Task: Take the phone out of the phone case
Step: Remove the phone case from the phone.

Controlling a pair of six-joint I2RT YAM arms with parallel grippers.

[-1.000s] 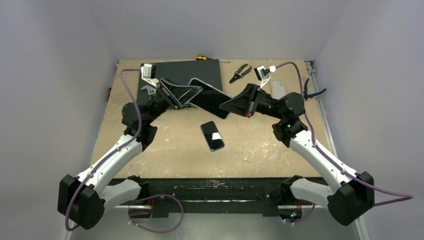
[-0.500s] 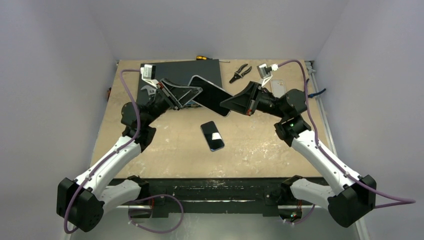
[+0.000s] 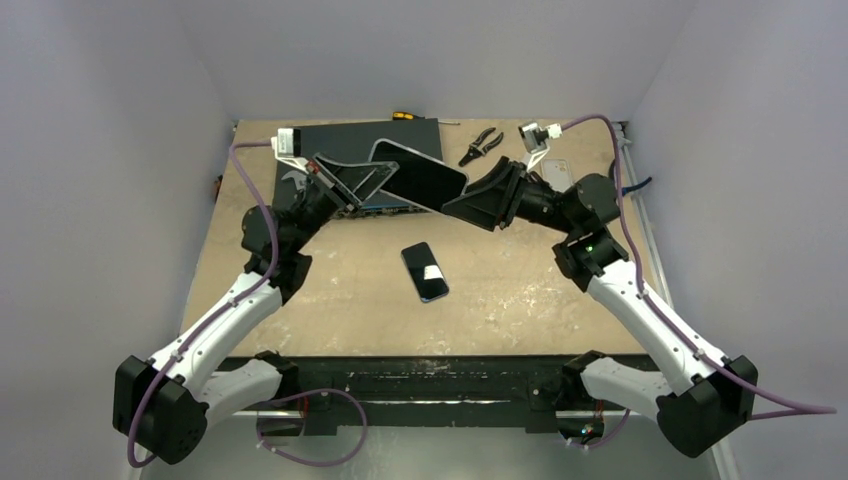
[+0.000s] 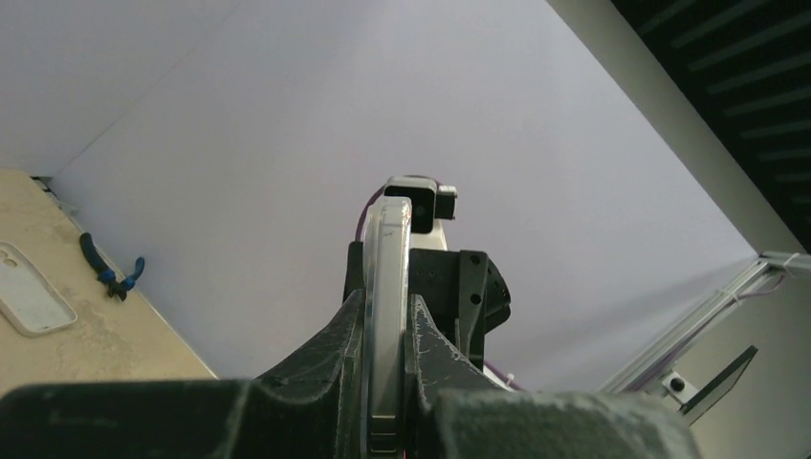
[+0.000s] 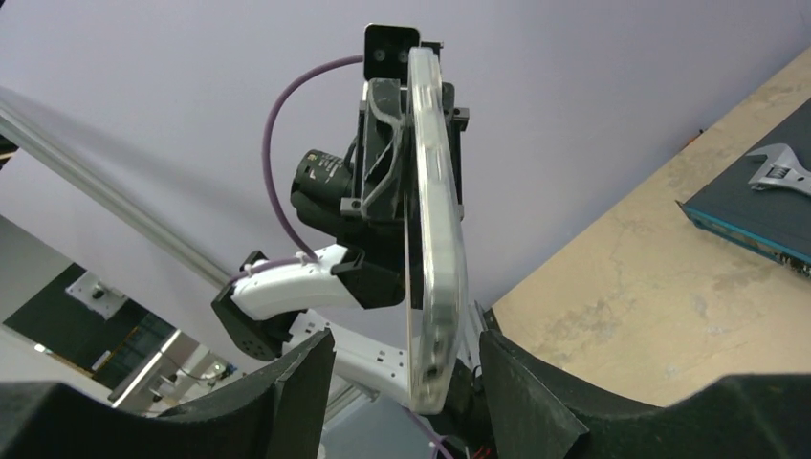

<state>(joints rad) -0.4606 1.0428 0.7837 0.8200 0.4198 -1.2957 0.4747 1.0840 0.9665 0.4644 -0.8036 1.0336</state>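
Observation:
The phone (image 3: 420,180), dark-screened and sitting in a clear phone case (image 5: 440,229), hangs tilted above the back middle of the table. My left gripper (image 3: 392,178) is shut on its left end; in the left wrist view the phone (image 4: 387,287) stands edge-on, pinched between both fingers of the left gripper (image 4: 387,311). My right gripper (image 3: 452,206) is open at the phone's right end. In the right wrist view the right gripper (image 5: 406,339) straddles the case's lower end with a gap on each side, touching nothing.
A smaller dark phone (image 3: 425,271) lies flat mid-table. A dark blue box (image 3: 345,140) with a wrench (image 5: 779,167) sits at the back. Black pliers (image 3: 482,145), a screwdriver (image 3: 405,116), blue-handled pliers (image 4: 110,273) and an empty clear case (image 4: 33,301) lie at the back right.
My right gripper has opened and let go of the phone's right end. The left gripper has closed tighter and carried the phone slightly toward the back.

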